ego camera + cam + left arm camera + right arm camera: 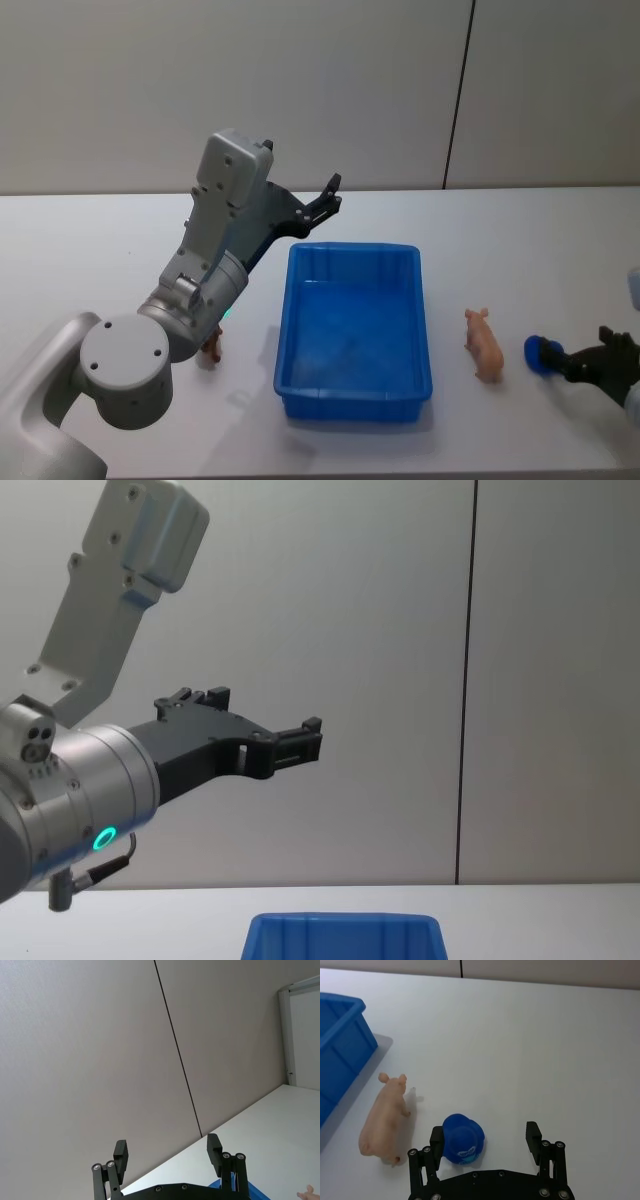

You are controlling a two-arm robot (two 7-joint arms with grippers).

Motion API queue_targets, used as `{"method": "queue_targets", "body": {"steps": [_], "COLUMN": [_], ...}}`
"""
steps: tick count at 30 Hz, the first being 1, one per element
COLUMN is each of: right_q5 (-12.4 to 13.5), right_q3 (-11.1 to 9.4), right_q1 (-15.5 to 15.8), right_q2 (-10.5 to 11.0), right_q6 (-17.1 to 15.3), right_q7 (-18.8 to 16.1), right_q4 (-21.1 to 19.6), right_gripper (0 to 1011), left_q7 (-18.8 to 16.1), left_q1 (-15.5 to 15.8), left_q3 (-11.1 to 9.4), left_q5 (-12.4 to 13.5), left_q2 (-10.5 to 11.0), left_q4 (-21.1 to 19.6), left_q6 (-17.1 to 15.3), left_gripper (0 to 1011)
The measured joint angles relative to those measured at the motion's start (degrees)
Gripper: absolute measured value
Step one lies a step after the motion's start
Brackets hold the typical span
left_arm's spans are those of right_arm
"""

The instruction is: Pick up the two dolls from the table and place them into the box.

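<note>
From the head view, my left gripper point(327, 197) hung raised with its fingers spread and empty, at 11 o'clock of the blue box point(283, 345), which held nothing. The brown animal doll point(210, 350) stood on the white table point(100, 230) at 9 o'clock of the box, mostly hidden under my left arm. The pink pig doll point(485, 345) stood at 3 o'clock of the box, near it but apart. My right gripper point(562, 362) sat low at 3 o'clock of the pig, with a small blue cap-shaped toy point(538, 354) at its tips.

The left wrist view looked past my spread fingers at the wall, so it told me nothing of the brown doll's shape.

The right wrist view gave what the head view could not. My right fingers were parted around the blue toy, which touched one finger and was clear of the other. The pig stood just beside it, on its feet.

I judged both dolls light and smooth, the pig perhaps slightly soft. I would pinch each across the trunk between the legs, never by a limb.

The chest view showed my left gripper high above the box rim.
</note>
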State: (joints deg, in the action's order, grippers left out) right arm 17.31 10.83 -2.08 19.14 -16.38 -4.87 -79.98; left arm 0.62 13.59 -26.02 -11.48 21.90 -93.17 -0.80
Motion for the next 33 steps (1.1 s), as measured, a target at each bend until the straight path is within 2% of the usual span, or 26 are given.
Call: {"method": "queue_targets", "body": {"steps": [12, 21, 25, 32, 33], "right_q5": [-1.66, -2.79, -3.29, -4.32, -4.32], "right_q3": [0.65, 1.3, 1.55, 2.03, 2.03], "right_q1": [-2.97, -4.77, -5.41, -6.26, -6.26], "right_q2": [-1.03, -1.86, -2.19, -2.67, -2.67], "right_q6": [3.15, 5.36, 6.17, 8.05, 8.05], "right_q7": [-4.56, -6.91, -7.5, -8.47, -8.47], "right_q4": [7.56, 11.47, 12.89, 14.67, 14.67], "right_gripper": [1001, 1001, 950, 756, 756], "left_q7": [0.0, 0.0, 0.0, 0.0, 0.0], "left_q1": [0.0, 0.0, 0.0, 0.0, 0.0], "left_q3": [0.0, 0.0, 0.0, 0.0, 0.0], "left_q5": [0.0, 0.0, 0.0, 0.0, 0.0], "left_q2": [0.0, 0.0, 0.0, 0.0, 0.0], "left_q4": [0.0, 0.0, 0.0, 0.0, 0.0], "left_q6": [0.0, 0.0, 0.0, 0.0, 0.0], "left_gripper": [1001, 1001, 1001, 1001, 1001]}}
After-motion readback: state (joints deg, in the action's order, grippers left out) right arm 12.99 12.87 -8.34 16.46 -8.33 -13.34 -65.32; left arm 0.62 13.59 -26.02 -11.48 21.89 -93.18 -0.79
